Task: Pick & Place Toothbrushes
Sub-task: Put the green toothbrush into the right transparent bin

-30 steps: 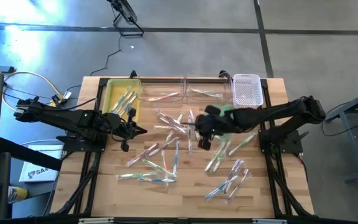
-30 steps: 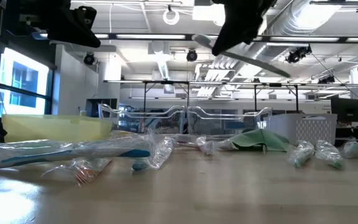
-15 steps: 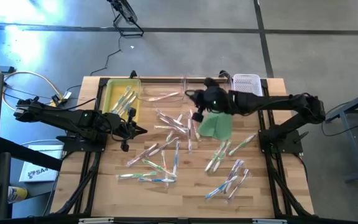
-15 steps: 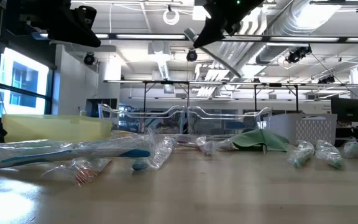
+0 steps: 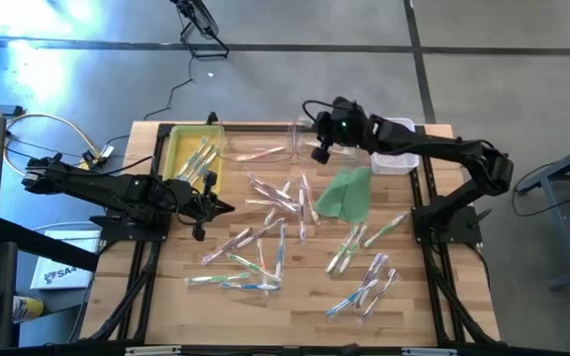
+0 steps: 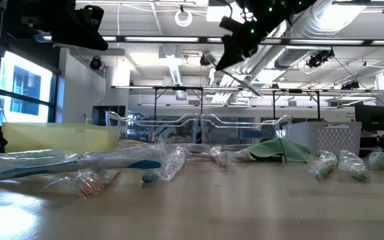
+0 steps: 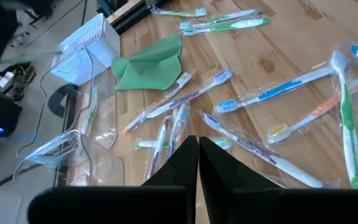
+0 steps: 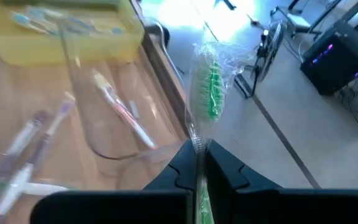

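Note:
Many wrapped toothbrushes (image 5: pixel 265 237) lie scattered flat on the wooden table, also seen in the left wrist view as toothbrushes (image 7: pixel 272 93). My right gripper (image 5: pixel 320 150) hangs high over the clear trays (image 5: pixel 295 143) at the far edge, shut on one green-bristled toothbrush (image 8: pixel 210 87). In the low view this toothbrush (image 6: pixel 242 79) slants down from the right gripper (image 6: pixel 239 43). A few more toothbrushes lie in the yellow bin (image 5: pixel 194 158) and the trays. My left gripper (image 5: pixel 206 206) waits shut above the table's left part, holding nothing. My right gripper pinches the green-bristled toothbrush by its wrapped handle (image 8: pixel 198 152) between the two fingers. The brush runs along the fingers, and its bristle head (image 8: pixel 212 84) sticks out past their tips. It is lifted clear, above the clear tray.
A flat green cloth (image 5: pixel 344 193) lies on the table right of centre. A white slotted basket (image 5: pixel 394 143) stands at the far right corner beside the clear trays. A pink toothbrush (image 8: pixel 120 109) lies in the left clear tray, beside the yellow bin.
My right gripper has moved from above the green cloth at mid-table toward the far edge, carrying the toothbrush with it, and now hangs over the clear trays. The green cloth, partly covered by the arm before, shows in full.

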Robot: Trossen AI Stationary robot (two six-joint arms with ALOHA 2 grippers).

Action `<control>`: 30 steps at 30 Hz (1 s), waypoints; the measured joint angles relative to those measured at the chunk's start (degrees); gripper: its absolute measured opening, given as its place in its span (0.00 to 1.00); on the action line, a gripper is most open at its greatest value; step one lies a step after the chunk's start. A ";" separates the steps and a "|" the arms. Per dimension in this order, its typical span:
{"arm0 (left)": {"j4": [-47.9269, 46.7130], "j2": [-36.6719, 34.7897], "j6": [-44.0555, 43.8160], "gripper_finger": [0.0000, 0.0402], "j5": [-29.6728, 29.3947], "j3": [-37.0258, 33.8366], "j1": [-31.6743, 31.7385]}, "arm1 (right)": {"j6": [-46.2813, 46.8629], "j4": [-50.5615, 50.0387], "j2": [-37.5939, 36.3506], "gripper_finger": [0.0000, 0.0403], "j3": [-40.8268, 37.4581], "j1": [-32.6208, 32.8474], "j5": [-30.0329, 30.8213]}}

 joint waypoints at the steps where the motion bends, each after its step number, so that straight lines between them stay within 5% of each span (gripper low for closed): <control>1: -0.01 -0.01 0.06 0.02 0.02 0.00 0.00 | -0.94 0.25 0.80 0.02 0.00 -0.73 -0.23; 13: -0.02 -0.01 2.68 0.02 -0.01 0.00 0.00 | -9.57 0.86 11.22 0.02 0.00 -7.25 -5.29; 30: 0.34 -0.02 3.38 0.02 -0.94 0.00 0.00 | -9.06 -6.50 16.87 0.02 0.06 -10.75 -10.70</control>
